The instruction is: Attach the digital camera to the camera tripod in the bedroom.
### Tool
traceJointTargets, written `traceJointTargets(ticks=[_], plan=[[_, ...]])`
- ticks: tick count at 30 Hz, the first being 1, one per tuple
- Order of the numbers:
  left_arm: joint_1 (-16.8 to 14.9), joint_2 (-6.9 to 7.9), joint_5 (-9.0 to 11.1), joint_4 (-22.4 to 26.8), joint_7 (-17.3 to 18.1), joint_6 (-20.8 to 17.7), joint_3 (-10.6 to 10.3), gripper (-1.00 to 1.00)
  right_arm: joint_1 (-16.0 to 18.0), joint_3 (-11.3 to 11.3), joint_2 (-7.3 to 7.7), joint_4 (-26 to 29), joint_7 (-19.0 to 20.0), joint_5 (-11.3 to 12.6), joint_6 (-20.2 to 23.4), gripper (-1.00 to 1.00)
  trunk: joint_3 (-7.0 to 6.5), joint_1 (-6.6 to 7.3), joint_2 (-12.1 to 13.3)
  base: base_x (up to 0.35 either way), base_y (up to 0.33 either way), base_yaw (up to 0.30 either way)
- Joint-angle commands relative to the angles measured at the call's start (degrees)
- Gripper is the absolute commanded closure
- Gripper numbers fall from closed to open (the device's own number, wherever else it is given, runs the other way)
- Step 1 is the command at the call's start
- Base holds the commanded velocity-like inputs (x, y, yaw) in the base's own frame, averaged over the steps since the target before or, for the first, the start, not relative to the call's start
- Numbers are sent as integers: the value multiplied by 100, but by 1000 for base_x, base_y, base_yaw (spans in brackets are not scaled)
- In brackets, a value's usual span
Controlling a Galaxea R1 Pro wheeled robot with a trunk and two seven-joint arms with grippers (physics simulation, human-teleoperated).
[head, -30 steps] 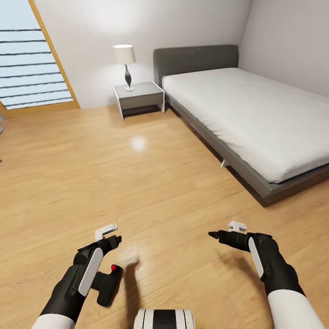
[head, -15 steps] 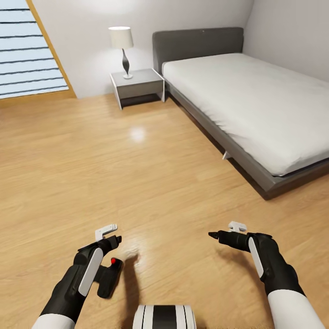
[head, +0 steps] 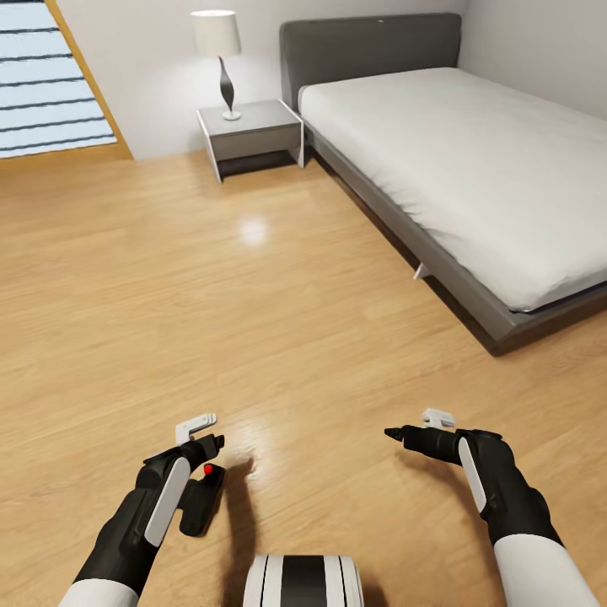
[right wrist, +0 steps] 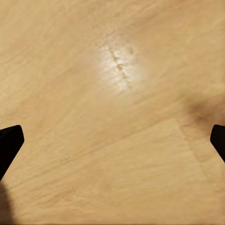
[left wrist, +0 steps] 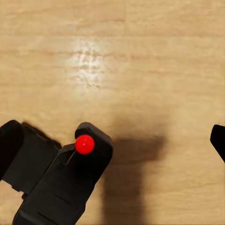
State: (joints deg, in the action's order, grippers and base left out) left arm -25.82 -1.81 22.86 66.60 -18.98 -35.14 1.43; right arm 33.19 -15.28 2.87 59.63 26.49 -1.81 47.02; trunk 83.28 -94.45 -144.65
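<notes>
The digital camera (head: 199,499), a small black body with a red dot, lies on the light wood floor just below my left gripper (head: 206,434); my forearm covers part of it. In the left wrist view the camera (left wrist: 65,183) sits off to one side of the open jaws, touching neither fingertip (left wrist: 218,140). My right gripper (head: 413,426) hovers open over bare floor with nothing between its fingers (right wrist: 9,143). The camera tripod is out of view.
A grey-framed bed (head: 497,324) with a white mattress fills the right side. A grey nightstand (head: 251,135) with a white lamp (head: 217,51) stands at the far wall. A blind-covered window (head: 51,84) is at the far left. Wide plank floor lies ahead.
The whole view has shifted: bed, nightstand and floor slid up the picture and look nearer. The digital camera slid with the floor, further under my left arm. Both arms keep their pose.
</notes>
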Motion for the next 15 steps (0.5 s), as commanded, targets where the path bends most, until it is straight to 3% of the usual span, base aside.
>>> traceJointTargets(ticks=[1,10,15], plan=[[-2,-4,61,9,-44,-19,6,-100,3,-10,-2,5,32,-17,26,-100,27,-1,-3,0,0,0],[-2,-5,61,17,-44,-19,6,-100,3,-10,-5,5,32,-14,26,-100,226,-24,-15,0,0,0],[-2,-11,61,33,-44,-19,4,-100,3,-10,-6,5,32,-17,22,-100,226,-24,-15,0,0,0]])
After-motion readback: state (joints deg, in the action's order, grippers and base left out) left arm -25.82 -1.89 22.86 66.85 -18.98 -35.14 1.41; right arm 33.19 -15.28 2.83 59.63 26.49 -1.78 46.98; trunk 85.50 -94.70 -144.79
